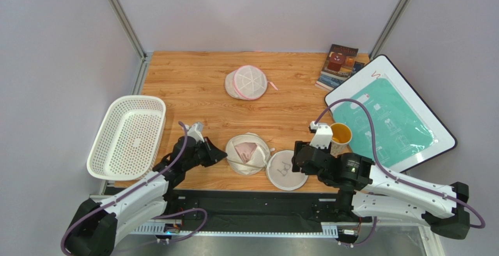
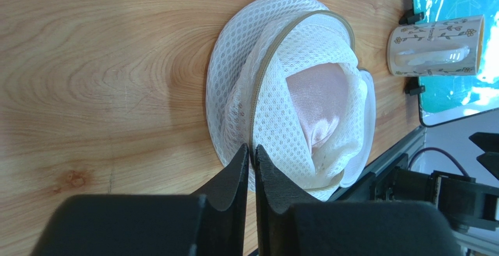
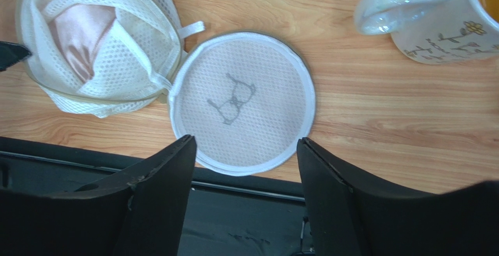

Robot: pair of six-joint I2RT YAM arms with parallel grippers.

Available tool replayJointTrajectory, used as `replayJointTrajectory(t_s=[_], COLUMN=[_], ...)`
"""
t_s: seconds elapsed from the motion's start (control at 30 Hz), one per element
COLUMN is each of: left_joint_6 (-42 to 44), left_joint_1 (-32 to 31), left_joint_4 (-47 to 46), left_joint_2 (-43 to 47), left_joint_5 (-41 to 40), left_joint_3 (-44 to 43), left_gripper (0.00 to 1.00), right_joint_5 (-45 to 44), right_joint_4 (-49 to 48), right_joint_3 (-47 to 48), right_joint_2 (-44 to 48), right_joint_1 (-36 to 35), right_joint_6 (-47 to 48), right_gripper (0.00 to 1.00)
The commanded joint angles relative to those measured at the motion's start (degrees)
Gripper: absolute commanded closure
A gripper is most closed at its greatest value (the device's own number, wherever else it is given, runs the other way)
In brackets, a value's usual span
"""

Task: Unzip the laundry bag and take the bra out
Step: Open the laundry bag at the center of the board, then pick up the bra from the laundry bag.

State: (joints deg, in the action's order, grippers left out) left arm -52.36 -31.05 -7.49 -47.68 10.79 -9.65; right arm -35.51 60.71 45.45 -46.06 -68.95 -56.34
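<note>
Left wrist view: left pincer (image 2: 252,151) pinches rim of open bag (image 2: 234,75), bra (image 2: 319,101) inside. Right pincer (image 3: 245,141) spread over its flap (image 3: 269,75).

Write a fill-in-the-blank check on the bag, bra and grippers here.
The laundry bag lies ____, its pictogram flap flat on the table.
The bra sits ____ the bag's other half.
The right gripper hovers over the flap, jaws ____.
The left gripper has its jaws ____ at the bag's rim.
Missing: open; inside; open; shut.
</note>
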Motion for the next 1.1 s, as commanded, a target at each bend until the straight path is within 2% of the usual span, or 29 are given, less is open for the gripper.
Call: replayJointTrajectory(t_s=[0.0, 0.03, 0.13, 0.27, 0.33, 0.4, 0.57, 0.73, 0.9, 1.07], left_joint_6=[1.8, 3.3, 6.6, 11.7, 13.8, 16.9, 23.7, 26.8, 27.6, 26.9], left_joint_1=[0.1, 0.1, 0.2, 0.1, -0.2, -2.2, -10.5, -11.1, -11.3, -12.6], left_joint_4=[4.6, 6.4, 15.2, 26.4, 27.7, 28.0, 24.6, 20.6, 19.4, 15.0], left_joint_2=[2.6, 4.1, 8.5, 13.6, 13.6, 11.7, -1.5, -11.1, -20.2, -20.4], left_joint_5=[-0.7, -1.6, -5.3, -10.7, -10.7, -12.2, -13.9, -11.1, -5.6, -5.1], left_joint_3=[-2.7, -3.4, -6.7, -12.1, -15.7, -19.3, -27.2, -29.6, -32.9, -31.2], left_gripper=[0.73, 0.45, 0.22, 0.17, 0.13, 0.12, 0.14, 0.19, 0.31, 0.37], right_joint_5=[0.5, 1.1, 2.8, 4.4, 4.4, 4.8, 5.7, 6.7, 7.0, 7.3], right_joint_4=[-10.4, -12.2, -17.5, -21.9, -22.7, -23.9, -27.5, -28.9, -29.6, -29.9], right_joint_3=[-3.0, -4.0, -7.2, -8.9, -9.4, -9.7, -11.3, -12.1, -12.8, -13.5], right_joint_2=[-1.0, -1.2, -1.0, -1.9, -2.8, -4.2, -7.1, -7.8, -7.9, -8.5], right_joint_1=[-0.3, -0.5, -0.3, -0.3, -0.3, -0.3, -0.2, -0.2, -0.2, -0.2], right_joint_6=[2.0, 2.3, 2.2, 2.5, 2.6, 2.7, 2.4, 1.8, 1.7, 1.1], right_gripper=[0.29, 0.29, 0.28, 0.28, 0.28, 0.27, 0.27, 0.27, 0.27, 0.27])
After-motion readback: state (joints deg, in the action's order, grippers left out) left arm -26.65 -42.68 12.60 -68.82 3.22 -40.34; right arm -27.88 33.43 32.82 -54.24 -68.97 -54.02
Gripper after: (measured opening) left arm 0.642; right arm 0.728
